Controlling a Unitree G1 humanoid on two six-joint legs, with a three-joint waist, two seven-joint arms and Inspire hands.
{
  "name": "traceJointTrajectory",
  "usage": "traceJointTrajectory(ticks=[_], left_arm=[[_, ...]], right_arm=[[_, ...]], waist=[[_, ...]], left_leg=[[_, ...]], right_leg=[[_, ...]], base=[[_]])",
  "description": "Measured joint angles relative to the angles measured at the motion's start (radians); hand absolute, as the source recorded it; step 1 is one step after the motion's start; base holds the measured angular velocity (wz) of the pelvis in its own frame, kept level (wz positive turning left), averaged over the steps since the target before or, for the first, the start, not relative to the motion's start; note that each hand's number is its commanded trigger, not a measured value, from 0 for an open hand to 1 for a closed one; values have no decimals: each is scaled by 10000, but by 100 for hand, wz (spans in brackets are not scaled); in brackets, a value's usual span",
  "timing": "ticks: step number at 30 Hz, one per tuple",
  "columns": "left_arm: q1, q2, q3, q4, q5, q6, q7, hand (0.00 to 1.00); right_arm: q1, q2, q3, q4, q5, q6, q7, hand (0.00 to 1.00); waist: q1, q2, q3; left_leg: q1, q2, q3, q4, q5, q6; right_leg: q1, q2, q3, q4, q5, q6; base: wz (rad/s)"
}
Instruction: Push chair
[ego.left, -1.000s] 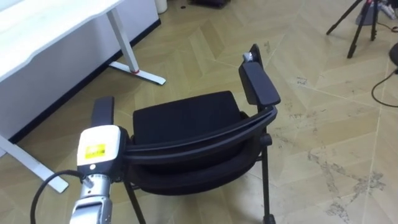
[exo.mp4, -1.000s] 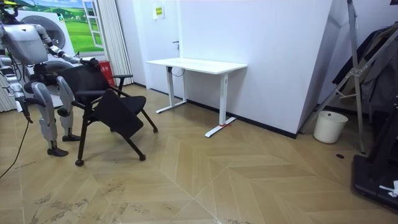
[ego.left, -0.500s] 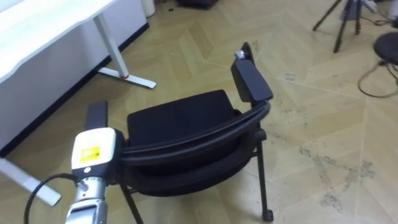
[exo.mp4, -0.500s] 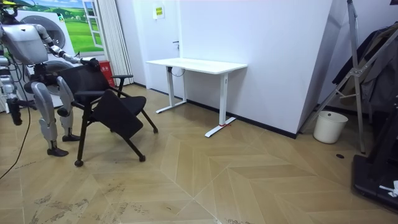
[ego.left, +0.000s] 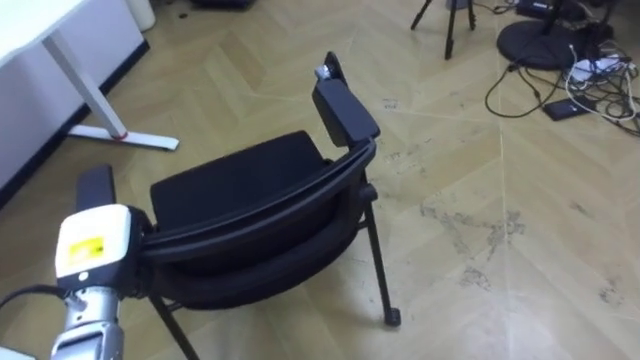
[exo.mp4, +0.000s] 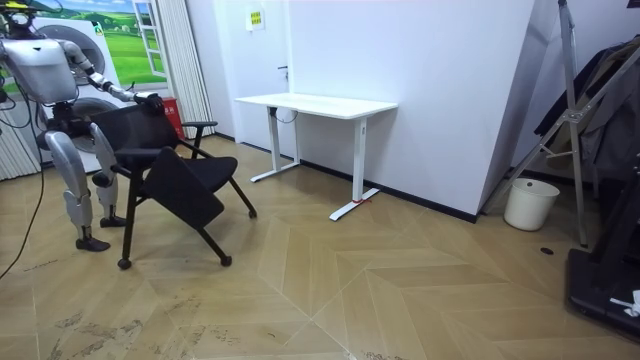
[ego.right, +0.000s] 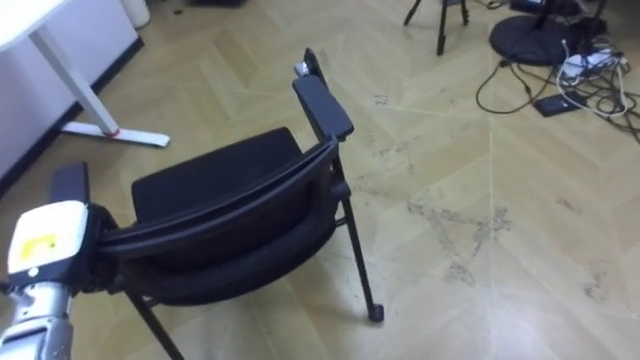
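Fingers of the left hand (ego.left: 92, 245) hide behind the backrest (ego.left: 262, 203) of the black chair (ego.left: 235, 180), grip unclear.

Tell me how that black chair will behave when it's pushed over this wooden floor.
The chair will probably glide rather than drag: its leg end looks like a small caster on the smooth floor. It seems light, with slim tubes. Pushed high on the backrest, it may tip forward or swerve.

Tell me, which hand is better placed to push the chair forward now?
Left. The left hand is at the left end of the backrest of the chair, while the right end is bare.
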Motion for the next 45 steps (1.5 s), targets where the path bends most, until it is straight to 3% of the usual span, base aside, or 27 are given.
traceJointTrajectory(ticks=[3,6,8,14,21,24,26,29,34,40,45], left_arm=[[-85,3,63,-254,138,-189,-262,100],[-356,-144,-29,-260,411,-279,-334,100],[-649,-135,-181,-142,407,-283,-432,100],[-975,-171,-710,-129,477,-320,-526,100],[-1146,-244,-946,22,708,-702,-266,100],[-1335,-284,-1110,288,813,-814,-148,100],[-1447,-273,-1249,375,836,-863,-118,100],[-1583,-284,-1324,412,1009,-1042,-79,100],[-1697,-276,-1509,447,1145,-1173,-26,100],[-2299,-199,-2087,906,1120,-1303,-14,100],[-2376,-192,-2122,855,1158,-1528,-19,100]], right_arm=[[-70,-18,274,-2082,-1303,-31,-627,0],[-233,-187,911,-3865,-3312,-62,-881,0],[-624,-511,1762,-4741,-4496,-55,-795,0],[-882,-721,3407,-6419,-5293,-48,83,0],[-1089,-732,4690,-6706,-6046,-34,1368,0],[-1370,-735,5568,-6689,-6520,-13,2114,0],[-1562,-736,5958,-6684,-6654,-14,2585,0],[-1823,-741,6558,-6647,-7006,-14,3511,0],[-2064,-764,7079,-6353,-7600,-11,4462,0],[-3249,-891,7885,-5935,-8502,-62,5382,0],[-3647,-947,8076,-5759,-9645,-75,6058,0]], waist=[[210,-10,-3],[682,-55,33],[1069,-100,65],[1709,-138,68],[2331,-167,18],[2530,-263,62],[2606,-356,8],[2882,-549,38],[3132,-669,-36],[3323,-814,27],[3545,-872,47]], left_leg=[[-136,-8,56,17,3,4],[-152,-18,234,100,4,4],[-39,-28,400,89,4,3],[-6,-14,382,-24,4,4],[58,24,261,-25,8,1],[207,95,191,-35,9,-2],[214,112,143,-23,8,-4],[325,138,-40,-33,11,-9],[362,135,-303,-29,11,-10],[377,132,-767,37,26,-36],[341,125,-904,72,32,-45]], right_leg=[[-189,1,46,73,2,3],[-296,15,214,171,-7,17],[-293,32,374,142,-16,30],[-192,51,338,-36,17,43],[-41,66,264,-118,44,22],[175,73,37,-161,50,10],[242,68,-170,-202,52,4],[463,95,-240,-394,97,-77],[675,72,-481,-525,103,-87],[977,19,-912,-642,108,-94],[999,-6,-1081,-683,109,-97]], base=[[-7],[-15],[-17],[-2],[1],[11],[16],[7],[15],[22],[9]])
